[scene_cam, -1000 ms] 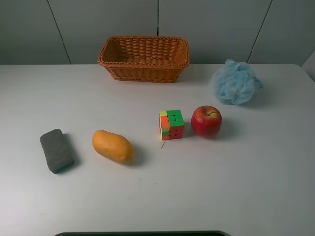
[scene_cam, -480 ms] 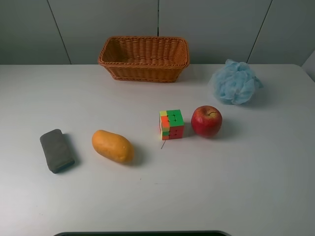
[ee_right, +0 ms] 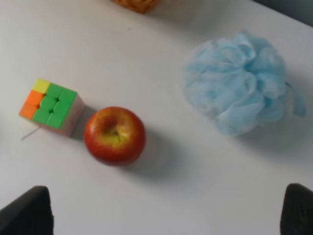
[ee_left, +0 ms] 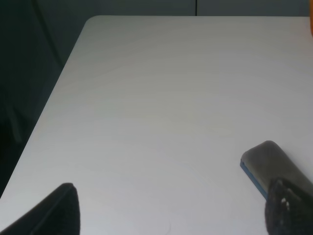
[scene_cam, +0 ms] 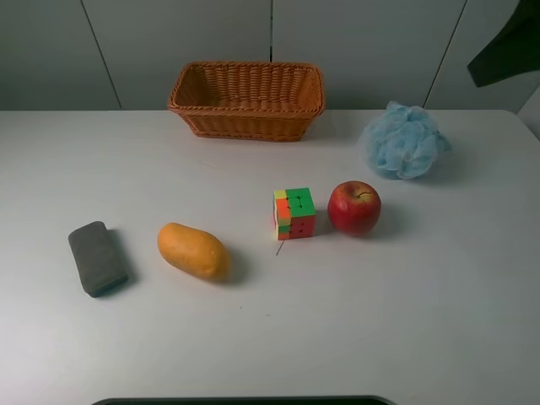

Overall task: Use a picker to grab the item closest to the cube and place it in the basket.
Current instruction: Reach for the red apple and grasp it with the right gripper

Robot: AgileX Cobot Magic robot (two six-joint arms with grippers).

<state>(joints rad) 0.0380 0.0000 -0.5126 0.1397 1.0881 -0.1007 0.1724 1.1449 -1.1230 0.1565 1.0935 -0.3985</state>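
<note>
Worktop (scene_cam: 405, 304), one basket and five loose items; we record both claws spread, with nothing between their fingers.

Basket (scene_cam: 246, 99), woven, at the middle of the far edge, nothing inside that we can see; cube (scene_cam: 294, 213), multicoloured, near the centre of the worktop; apple (scene_cam: 354, 207), red, upright with stem up, just beside the cube on the side of the right edge, and the nearest item to it; bath pouf (scene_cam: 404, 140), pale blue, towards the far right corner, well apart from the apple; mango (scene_cam: 193, 251), orange, lying between the cube and the left edge; sponge (scene_cam: 97, 257), grey with a blue underside, near the left edge; left claw (ee_left: 168, 210), wide open above the worktop by the left edge, one fingertip near the sponge; right claw (ee_right: 161, 213), wide open above the apple and pouf, touching neither.
</note>
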